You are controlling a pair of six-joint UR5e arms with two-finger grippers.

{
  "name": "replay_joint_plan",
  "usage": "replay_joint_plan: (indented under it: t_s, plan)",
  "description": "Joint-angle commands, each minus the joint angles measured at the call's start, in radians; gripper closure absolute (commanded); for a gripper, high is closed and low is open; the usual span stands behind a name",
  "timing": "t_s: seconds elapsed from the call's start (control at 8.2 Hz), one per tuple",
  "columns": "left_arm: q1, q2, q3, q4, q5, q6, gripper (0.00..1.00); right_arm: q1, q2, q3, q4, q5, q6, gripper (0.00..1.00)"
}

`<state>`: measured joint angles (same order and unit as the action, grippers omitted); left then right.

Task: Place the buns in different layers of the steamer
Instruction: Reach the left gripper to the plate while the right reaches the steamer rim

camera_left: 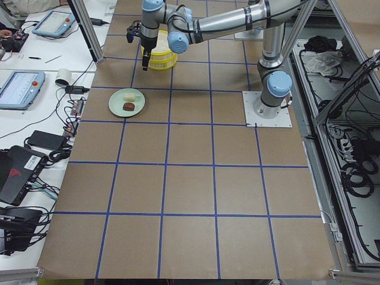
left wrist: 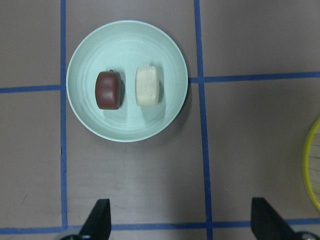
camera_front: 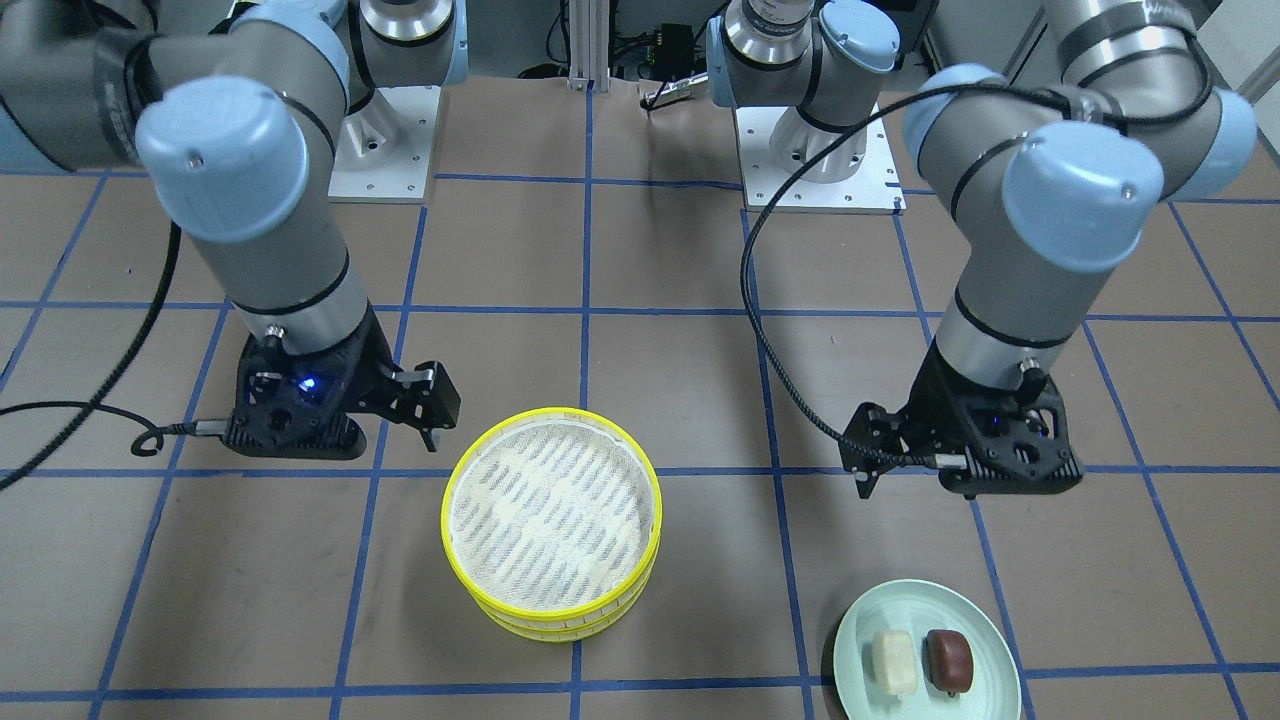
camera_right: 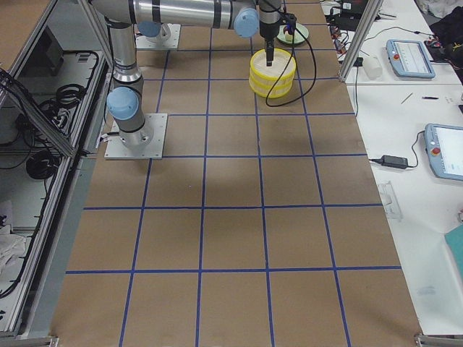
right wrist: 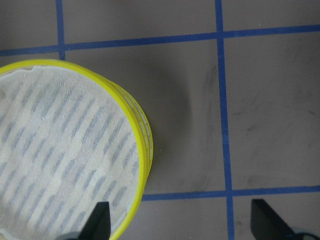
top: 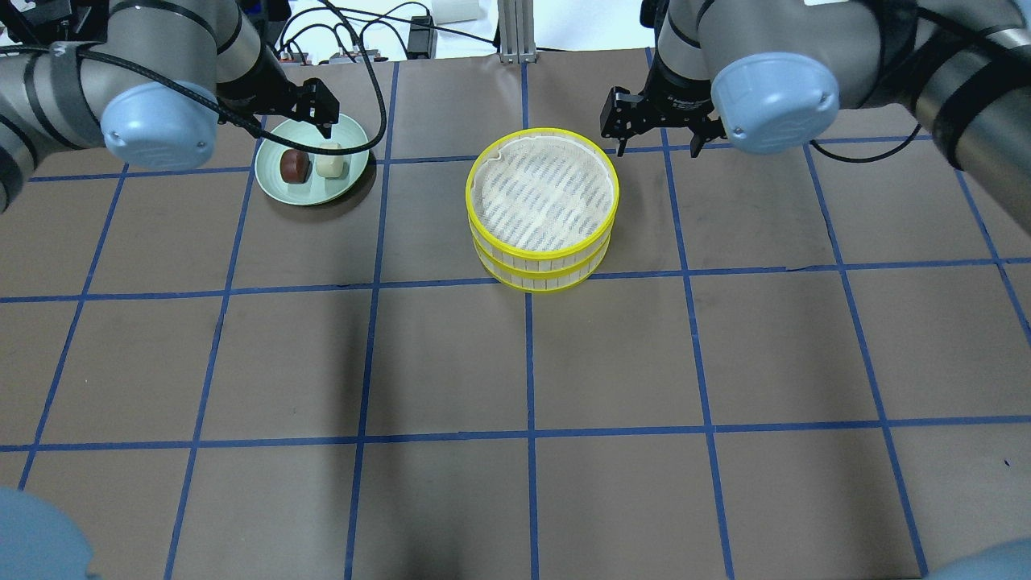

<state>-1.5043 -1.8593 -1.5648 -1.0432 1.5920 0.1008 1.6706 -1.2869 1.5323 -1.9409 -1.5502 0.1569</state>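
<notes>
Left claw [left wrist: 182,218] spread near plate [left wrist: 127,126] holding cream bun [left wrist: 148,86], brown bun [left wrist: 108,90].

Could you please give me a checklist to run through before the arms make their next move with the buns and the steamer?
1. Fingers of the left gripper open, nothing held: ok.
2. Fingers of the right gripper open, nothing held, above and to the side of the upper tray: ok.
3. The cream-white bun and reddish-brown bun lie apart on the green plate: ok.
4. The upper tray is empty: ok.
5. The lower tray is exposed for a bun: not ok, the upper tray is stacked on it.
6. The lower tray is empty: cannot tell, it is covered.
</notes>
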Motion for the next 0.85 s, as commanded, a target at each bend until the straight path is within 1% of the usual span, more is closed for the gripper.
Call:
replay_joint_plan:
  t_s: [0.0,0.12,0.24,0.37,0.49,0.61,0.73]
  plan:
    - [0.013,-0.176,0.0,0.235,-0.001,0.005,0.0,0.033,0.122,0.002,-0.133,0.006,0.032,0.01]
    - [0.027,-0.228,0.002,0.277,0.0,0.052,0.0,0.035,0.147,0.006,-0.144,0.005,0.033,0.01]
    - [0.051,-0.279,0.008,0.304,-0.003,0.089,0.0,0.037,0.158,0.012,-0.144,0.012,0.036,0.04]
    - [0.067,-0.329,0.017,0.334,-0.035,0.097,0.0,0.037,0.178,0.014,-0.145,0.08,0.036,0.06]
    - [0.067,-0.372,0.031,0.392,-0.047,0.097,0.0,0.037,0.193,0.014,-0.151,0.097,0.035,0.22]
    - [0.067,-0.395,0.06,0.414,-0.058,0.097,0.0,0.037,0.198,0.014,-0.151,0.076,0.032,0.32]
    - [0.067,-0.399,0.087,0.414,-0.09,0.103,0.0,0.037,0.198,0.014,-0.148,0.044,0.032,0.53]
